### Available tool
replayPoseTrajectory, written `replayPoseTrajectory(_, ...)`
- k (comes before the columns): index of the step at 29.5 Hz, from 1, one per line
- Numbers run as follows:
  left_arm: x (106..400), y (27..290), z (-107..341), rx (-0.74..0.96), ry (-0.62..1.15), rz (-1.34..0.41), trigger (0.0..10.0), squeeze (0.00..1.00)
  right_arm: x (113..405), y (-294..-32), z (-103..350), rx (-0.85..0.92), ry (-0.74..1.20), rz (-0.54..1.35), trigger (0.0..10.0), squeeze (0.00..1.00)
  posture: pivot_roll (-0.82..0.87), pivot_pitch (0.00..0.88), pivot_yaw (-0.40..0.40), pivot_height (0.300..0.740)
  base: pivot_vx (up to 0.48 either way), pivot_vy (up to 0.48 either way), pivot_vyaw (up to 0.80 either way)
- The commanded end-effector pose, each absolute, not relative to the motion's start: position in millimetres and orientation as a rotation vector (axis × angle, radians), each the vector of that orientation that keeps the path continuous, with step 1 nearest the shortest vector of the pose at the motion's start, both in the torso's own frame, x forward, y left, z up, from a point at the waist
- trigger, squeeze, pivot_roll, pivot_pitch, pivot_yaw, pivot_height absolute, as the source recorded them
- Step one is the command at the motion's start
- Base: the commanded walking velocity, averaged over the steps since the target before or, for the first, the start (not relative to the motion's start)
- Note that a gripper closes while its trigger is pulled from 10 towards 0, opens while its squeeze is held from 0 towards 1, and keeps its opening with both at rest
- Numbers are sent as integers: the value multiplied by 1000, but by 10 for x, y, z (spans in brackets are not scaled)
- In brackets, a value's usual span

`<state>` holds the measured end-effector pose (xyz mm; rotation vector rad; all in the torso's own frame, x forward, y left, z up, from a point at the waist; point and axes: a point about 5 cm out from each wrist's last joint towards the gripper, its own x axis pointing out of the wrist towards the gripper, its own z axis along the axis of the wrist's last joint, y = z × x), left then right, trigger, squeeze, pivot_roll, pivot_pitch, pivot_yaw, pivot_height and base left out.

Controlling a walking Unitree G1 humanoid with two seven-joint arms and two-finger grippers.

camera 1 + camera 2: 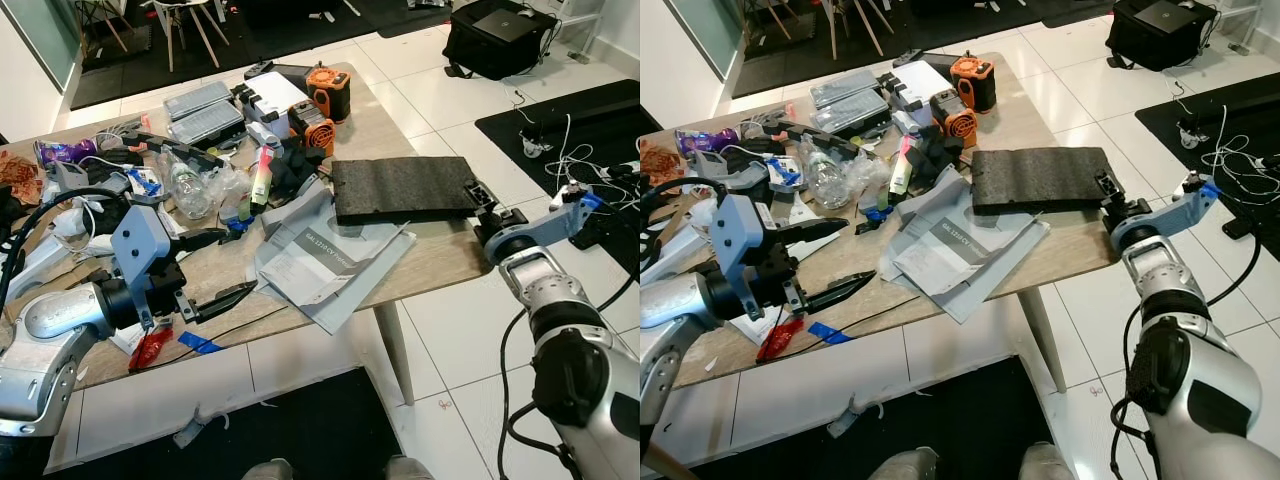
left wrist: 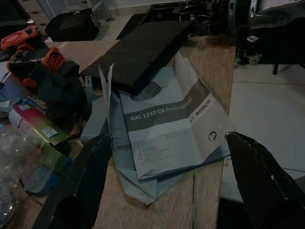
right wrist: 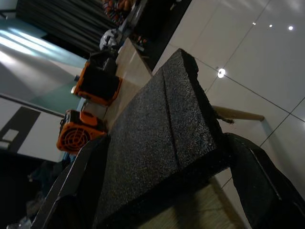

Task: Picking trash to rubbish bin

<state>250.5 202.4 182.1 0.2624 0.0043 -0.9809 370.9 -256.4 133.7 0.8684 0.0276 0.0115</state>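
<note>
Fingers [image 1: 225, 240] of the left gripper [image 1: 228, 268] stand wide apart above the surface's near edge, pointing at the creased Bosch leaflet [image 1: 325, 255]. The right gripper [image 3: 162, 157] has its fingers spread either side of the black foam slab's [image 1: 403, 187] end. The wood-grain surface [image 1: 440, 250] is cluttered; white glossy floor tiles [image 1: 460, 340] surround it. The right wrist view shows the slab's coarse grain and two orange tools [image 3: 78, 133]. A red wrapper [image 1: 150, 347] lies near the left gripper.

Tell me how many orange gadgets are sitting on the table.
2. One orange gadget stands at the table's far edge; the other orange gadget sits just in front of it, beside the black foam slab. More could be buried in the clutter.
</note>
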Motion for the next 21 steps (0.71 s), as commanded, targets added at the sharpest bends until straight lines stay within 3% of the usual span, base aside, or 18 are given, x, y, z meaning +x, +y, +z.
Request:
replayPoseTrajectory(1,2481,2076,1841,296,31,-981,10000,0,3741,-2494,1356,854,32,30,10000,0,78,87,127,740,0,0,0)
replayPoseTrajectory(21,2479,2062,1834,296,32,-980,10000,0,3853,-2392,1569,746,3,93,10000,0,81,86,125,740,0,0,0)
